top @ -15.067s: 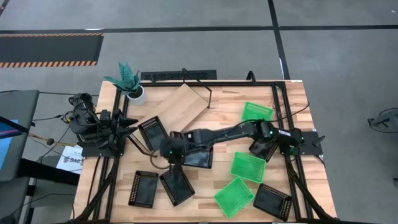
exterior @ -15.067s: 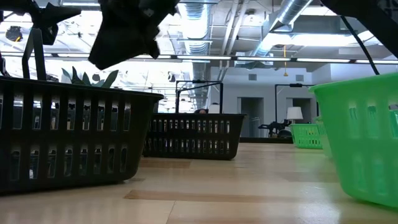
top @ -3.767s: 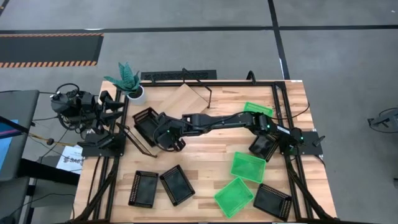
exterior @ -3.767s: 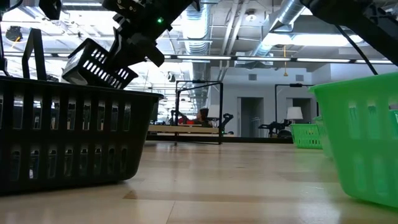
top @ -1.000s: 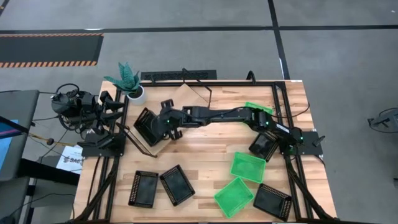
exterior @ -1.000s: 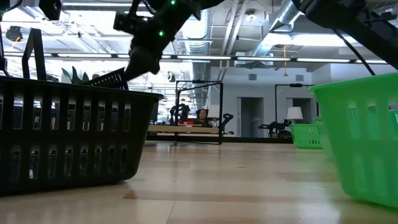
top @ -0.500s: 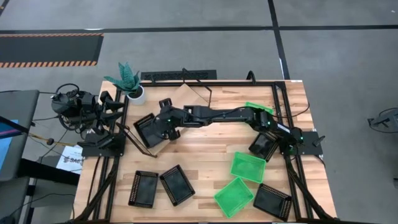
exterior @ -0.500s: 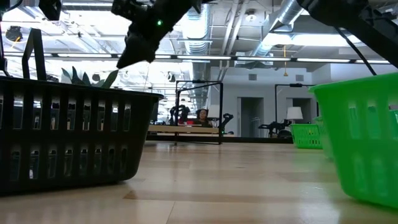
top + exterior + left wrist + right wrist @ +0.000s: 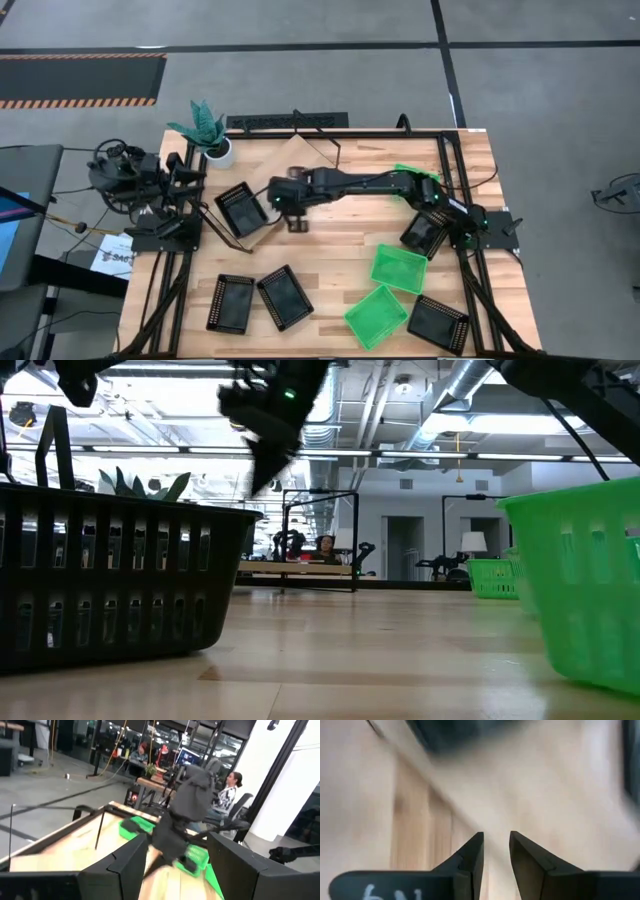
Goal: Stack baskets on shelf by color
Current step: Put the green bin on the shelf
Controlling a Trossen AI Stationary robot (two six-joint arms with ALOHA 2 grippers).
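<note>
My right gripper is open and holds nothing; it hangs above the light-wood shelf, just right of a black basket that lies flat on the shelf's left end. Its wrist view shows its gripper over blurred wood. The low view shows it high up as the right gripper. My left gripper is open, drawn back at the table's left edge. Two black baskets rest on the table near left, others on the right. Green baskets stand on the right.
A potted plant stands at the far left corner beside the shelf. In the low view a black basket fills the left foreground and a green basket the right. Bare tabletop lies in the middle.
My right gripper has let go of the black basket and drawn back toward the table's right, off the basket. The basket, tilted in the gripper a second ago, now lies flat on the shelf's left end.
</note>
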